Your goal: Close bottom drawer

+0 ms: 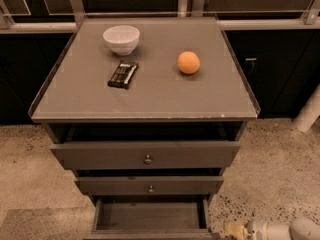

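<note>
The bottom drawer (150, 216) is the lowest of three dark grey-brown drawers and stands pulled out, its empty inside showing. Its front is cut off by the lower edge of the view, so its knob is hidden. Above it are the middle drawer (150, 185) and the wide top drawer (145, 155), each with a small round knob. My gripper (232, 229) is at the bottom right, low by the floor, just right of the open drawer's right front corner, its pale tip pointing left toward the drawer.
On the cabinet top (150, 94) stand a white bowl (121, 38), a dark snack bar (122, 74) and an orange (188, 62). Speckled floor (270, 179) lies around the cabinet. A white pole (309, 111) leans at the right. Dark cabinets stand behind.
</note>
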`<state>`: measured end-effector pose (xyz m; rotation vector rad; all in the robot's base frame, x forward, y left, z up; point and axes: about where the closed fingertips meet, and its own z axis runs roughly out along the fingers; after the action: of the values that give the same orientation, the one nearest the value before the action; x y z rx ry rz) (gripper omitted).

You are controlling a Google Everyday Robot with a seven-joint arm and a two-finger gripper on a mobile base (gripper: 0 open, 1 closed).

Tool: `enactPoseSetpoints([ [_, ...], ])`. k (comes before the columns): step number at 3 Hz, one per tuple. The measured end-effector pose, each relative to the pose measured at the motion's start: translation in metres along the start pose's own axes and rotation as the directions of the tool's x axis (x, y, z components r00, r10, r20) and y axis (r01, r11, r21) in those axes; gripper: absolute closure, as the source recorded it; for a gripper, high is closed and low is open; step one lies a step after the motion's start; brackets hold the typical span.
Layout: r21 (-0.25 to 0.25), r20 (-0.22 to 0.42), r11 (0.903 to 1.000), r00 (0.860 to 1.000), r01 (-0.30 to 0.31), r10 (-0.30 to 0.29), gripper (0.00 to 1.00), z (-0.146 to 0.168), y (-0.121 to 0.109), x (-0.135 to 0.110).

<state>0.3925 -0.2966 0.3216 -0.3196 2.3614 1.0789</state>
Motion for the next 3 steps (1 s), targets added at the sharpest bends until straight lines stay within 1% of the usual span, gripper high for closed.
enactPoseSetpoints([
  [1, -0.029, -0.005, 0.9925, 0.993, -0.119, 0.119, 1.0, 0.039, -0.043, 0.044],
  [2, -0.039, -0.003, 0.989, 0.99, -0.143, 0.143, 1.0, 0.054, -0.05, 0.062],
  [3, -0.042, 0.0, 0.9815, 0.982, -0.187, 0.187, 1.0, 0.055, -0.059, 0.066],
])
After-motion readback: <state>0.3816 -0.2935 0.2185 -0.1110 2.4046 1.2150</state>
